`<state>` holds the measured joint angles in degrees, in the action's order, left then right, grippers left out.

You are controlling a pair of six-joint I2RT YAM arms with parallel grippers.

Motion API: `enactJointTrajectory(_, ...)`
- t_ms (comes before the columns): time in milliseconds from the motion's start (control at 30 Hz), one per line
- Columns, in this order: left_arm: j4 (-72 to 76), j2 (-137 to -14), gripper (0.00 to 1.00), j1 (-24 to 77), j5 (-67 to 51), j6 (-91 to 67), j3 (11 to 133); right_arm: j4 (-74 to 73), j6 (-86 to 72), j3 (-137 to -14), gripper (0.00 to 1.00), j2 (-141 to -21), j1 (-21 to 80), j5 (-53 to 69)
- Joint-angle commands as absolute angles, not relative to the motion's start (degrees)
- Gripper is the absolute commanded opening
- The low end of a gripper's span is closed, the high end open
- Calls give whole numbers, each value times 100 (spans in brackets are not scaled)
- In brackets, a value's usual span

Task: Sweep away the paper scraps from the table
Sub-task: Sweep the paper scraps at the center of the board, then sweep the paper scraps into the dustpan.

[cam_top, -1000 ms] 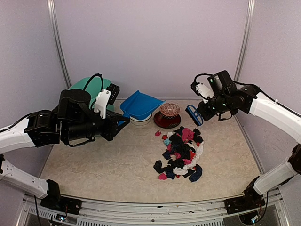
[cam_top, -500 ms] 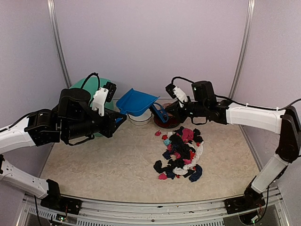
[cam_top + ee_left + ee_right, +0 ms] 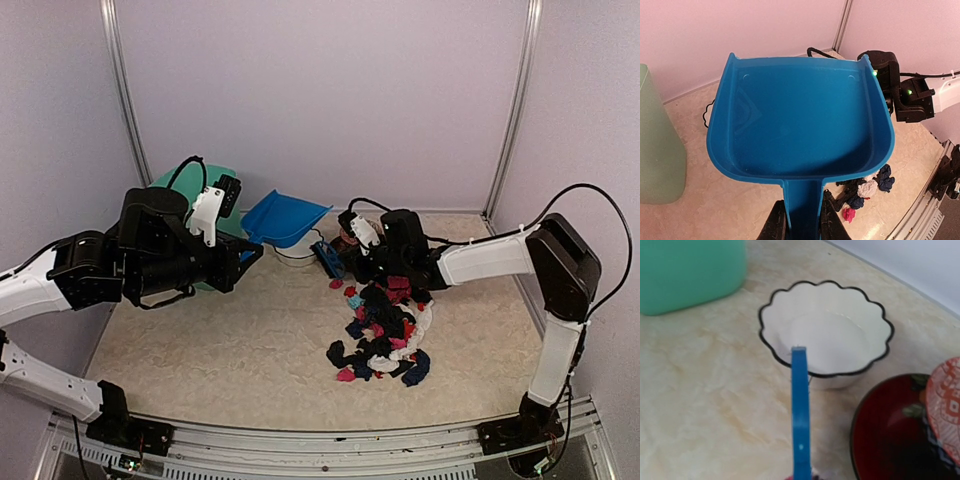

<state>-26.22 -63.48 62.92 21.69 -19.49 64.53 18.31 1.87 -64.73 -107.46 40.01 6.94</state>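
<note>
Starting with the left gripper (image 3: pixel 802 221): its two fingers (image 3: pixel 779 222) are pinched tight on either side of the pan (image 3: pixel 800 120)'s handle. So it's clamped on that, and the pan hangs clear of the table (image 3: pixel 200 340), scoop end pointing away from us. There's a faint triangle moulded into the pan floor, but we can't read any lettering in it.

The right gripper (image 3: pixel 348 256) is closed on the brush (image 3: pixel 328 260). Its own camera doesn't show its jaws at all, just a thin blue strip poking up from the bottom edge. That's probably the brush seen edge-on, and we can't pick out bristles there. From above, the brush sits low at the far left corner of the scraps (image 3: pixel 385 330). We can't tell whether it touches the table.

The scraps lie in one heap on the table, right of centre, mostly black with pink, red, white and blue bits mixed in. The far end of the heap is tucked under the right gripper. A few scraps show at the bottom of the left wrist view, partly hidden by the pan.

Past the brush there's a white scalloped bowl (image 3: pixel 825 335), then a dark red dish (image 3: pixel 880 440) cut off by the frame, with a patterned pink piece (image 3: pixel 945 400) over it. From above, the pan and gripper hide most of these. The green bin (image 3: pixel 690 270) is cropped in both wrist views and sits mostly behind the left arm in the top view.
</note>
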Motion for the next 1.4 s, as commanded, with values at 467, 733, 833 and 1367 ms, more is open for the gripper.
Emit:
enactJointTrajectory(467, -2425, -6517, 0, 6144, 2012, -1813, 6553, 601, 489, -5264, 0, -8960, 4055, 321)
enactJointTrajectory(733, -2466, -6593, 0, 6133, 1714, -1879, 6484, -595, 294, -5499, 0, -7412, 4051, -190)
enactJointTrajectory(833, -2516, -6492, 0, 6151, 1392, -1954, 6248, -1234, 155, -5726, 0, -6995, 4052, -576)
enactJointTrajectory(1367, -3038, -6201, 0, 7278, 1200, -2447, 4836, -4291, -2293, -5898, 0, -6282, 4034, -1911)
